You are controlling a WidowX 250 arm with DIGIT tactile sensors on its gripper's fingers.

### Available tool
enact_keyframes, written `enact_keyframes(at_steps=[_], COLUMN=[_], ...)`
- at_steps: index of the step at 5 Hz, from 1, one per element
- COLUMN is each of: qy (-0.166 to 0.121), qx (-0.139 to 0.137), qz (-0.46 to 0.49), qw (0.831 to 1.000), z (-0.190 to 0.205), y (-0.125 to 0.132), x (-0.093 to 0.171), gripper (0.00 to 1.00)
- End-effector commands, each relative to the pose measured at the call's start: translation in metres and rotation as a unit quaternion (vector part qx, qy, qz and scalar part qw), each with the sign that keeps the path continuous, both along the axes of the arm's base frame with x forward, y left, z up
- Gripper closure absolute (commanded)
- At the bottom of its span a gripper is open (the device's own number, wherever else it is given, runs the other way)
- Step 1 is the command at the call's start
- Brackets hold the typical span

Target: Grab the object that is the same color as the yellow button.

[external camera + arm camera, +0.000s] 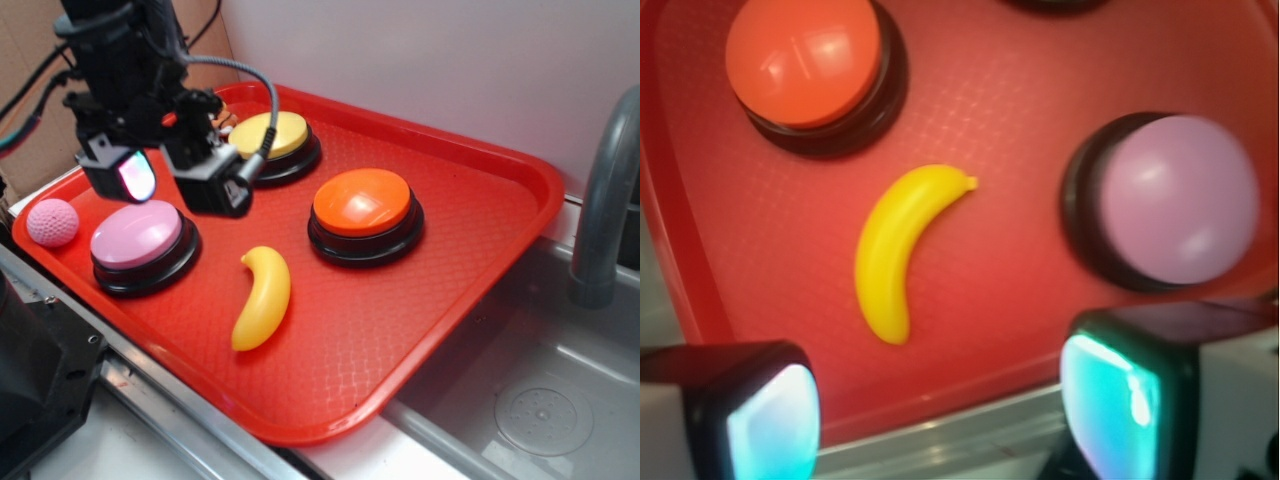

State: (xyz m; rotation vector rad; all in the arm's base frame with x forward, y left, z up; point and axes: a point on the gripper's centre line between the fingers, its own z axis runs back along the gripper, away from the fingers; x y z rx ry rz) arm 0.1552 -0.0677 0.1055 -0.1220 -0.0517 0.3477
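Note:
The yellow toy banana lies flat on the red tray, in front of the orange-topped button. It also shows in the wrist view, ahead of the fingers. The yellow button stands at the tray's back, partly behind my arm. My gripper hangs open and empty above the tray, over the pink-topped button and left of the banana, not touching it. In the wrist view the gripper has two pads wide apart with nothing between them.
An orange-topped button and a pink-topped button stand on the tray. A pink ball lies at the tray's left corner. A grey sink and faucet are at the right.

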Motion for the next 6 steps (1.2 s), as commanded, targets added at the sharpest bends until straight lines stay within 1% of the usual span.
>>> enact_keyframes(at_steps=[1,2,3,4,5,6], qy=[-0.021,-0.022,-0.009,-0.008,-0.006,-0.008], qx=[0.022,0.002,-0.011,-0.009,-0.01,-0.011], qz=[0.041,0.042,0.041,0.041,0.039,0.027], qw=[0.999,0.999,0.999,0.999,0.999,1.0], z=[-0.047,-0.067,-0.08,-0.09,-0.094,-0.087], y=[-0.019,-0.021,-0.023,-0.027,-0.029,-0.027], x=[0.023,0.029,0.031,0.031,0.03,0.031], gripper=[0.0,0.0,0.0,0.29,1.0,1.0])
